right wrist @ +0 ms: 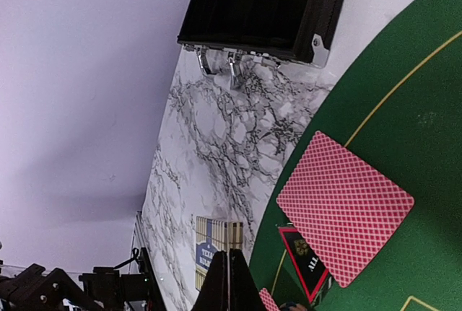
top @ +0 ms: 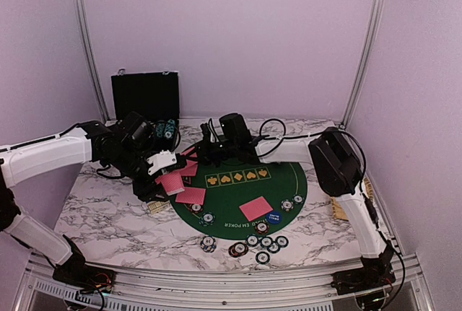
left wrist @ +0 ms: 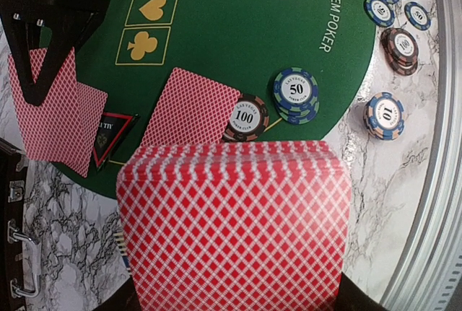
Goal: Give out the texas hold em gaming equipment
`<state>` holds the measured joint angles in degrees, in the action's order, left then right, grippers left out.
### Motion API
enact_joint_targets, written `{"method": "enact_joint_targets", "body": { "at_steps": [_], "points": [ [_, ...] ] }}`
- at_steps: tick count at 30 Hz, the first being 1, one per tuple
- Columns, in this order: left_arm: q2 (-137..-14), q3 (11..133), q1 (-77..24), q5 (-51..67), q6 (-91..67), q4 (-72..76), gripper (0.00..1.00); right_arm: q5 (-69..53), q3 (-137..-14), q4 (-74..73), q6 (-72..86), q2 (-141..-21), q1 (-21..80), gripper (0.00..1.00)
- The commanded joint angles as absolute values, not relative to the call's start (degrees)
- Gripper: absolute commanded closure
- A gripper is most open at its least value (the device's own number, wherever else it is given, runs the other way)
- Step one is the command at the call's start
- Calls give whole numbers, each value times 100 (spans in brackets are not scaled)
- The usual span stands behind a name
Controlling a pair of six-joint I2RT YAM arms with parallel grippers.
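Pinching a red-backed deck (left wrist: 234, 231) in the left hand (top: 164, 169), above the left edge of the green mat (top: 238, 185).

Right hand (right wrist: 228, 276): fingers pressed together, a red-backed card pinched between them, tip by the mat's far-left edge, near a card lying on the mat. The fingers are above that card, not touching it.

Face down on the mat:
- left card (left wrist: 191, 105), near the left edge
- right card (top: 255, 208), toward the near-right edge

Marker (left wrist: 114, 134), triangular, red and black: at the mat's left edge, between the far-left card and the left card.

Button (top: 274, 218), blue: by the mat's near edge.

Chips on the mat:
- "100" chip (left wrist: 247, 117), touching the left card's corner
- "50" stack (left wrist: 296, 93), blue, just beside that chip
- right chips (top: 291, 202), at the right edge

Chips off the mat: cluster (top: 263, 244), on the marble bench (top: 108, 217) along its near edge.

Case (top: 144, 98), black: open, at the bench's far-left corner, with cased chips (top: 166, 129) inside.

Card box (right wrist: 216, 242): flat on the bench, left of the mat.
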<state>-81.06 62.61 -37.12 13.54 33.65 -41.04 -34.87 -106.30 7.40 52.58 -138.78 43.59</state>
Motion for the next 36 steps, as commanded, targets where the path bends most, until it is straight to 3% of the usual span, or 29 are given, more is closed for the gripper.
{"method": "enact_joint_targets", "body": {
  "at_steps": [1,16,32,36],
  "points": [
    [-7869,6218,-3708,1503,3392,-4134,100,-2967,-11320,220,4993,-14180,4339,98],
    [-7870,6231,-3709,1516,3331,-4139,100,-2521,-12135,-372,4847,-14841,4326,87],
    [-7857,6181,-3709,1514,3357,-4152,100,-2124,-12086,-852,4247,-14421,4254,40],
    [-7849,6187,-3709,1521,3348,-4156,100,-2031,-12028,-1167,4031,-14270,4240,32]
  ]
}}
